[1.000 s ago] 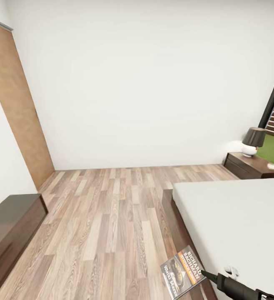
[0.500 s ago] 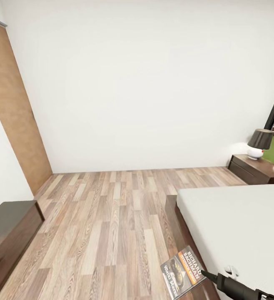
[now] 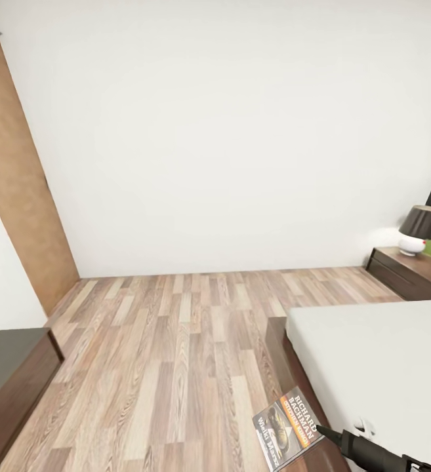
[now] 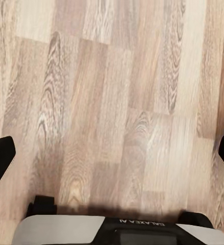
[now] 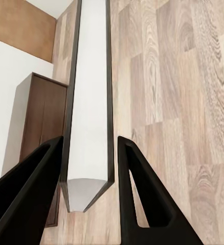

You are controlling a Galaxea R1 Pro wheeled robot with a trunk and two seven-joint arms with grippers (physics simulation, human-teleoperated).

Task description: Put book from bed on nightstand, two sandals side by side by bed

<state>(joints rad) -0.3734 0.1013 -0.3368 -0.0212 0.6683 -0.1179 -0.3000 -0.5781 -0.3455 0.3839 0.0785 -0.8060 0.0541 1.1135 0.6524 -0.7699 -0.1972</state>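
While the book (image 3: pixel 287 427) is clamped edge-on between the right gripper's (image 5: pixel 89 196) fingers at five o'clock beside the bed (image 3: pixel 379 367), with the left gripper (image 4: pixel 112 153) spread empty, carrying is judged underway, toward the nightstand (image 3: pixel 409 272) at three o'clock

Even, bright, shadowless light fills the head view; the white wall (image 3: pixel 228 131) reads almost flat, with only a faint brighter patch beside the lamp (image 3: pixel 420 229). The wood-plank floor (image 3: pixel 176 354) is sharp near the middle and slightly smeared toward the lower edge. Vertical lines lean outward at the sides, a wide-lens distortion. The dark cabinet (image 3: pixel 12 367) carries a dull sheen. In the left wrist view a soft dark shadow lies on the floor just above the arm's housing (image 4: pixel 122 229).
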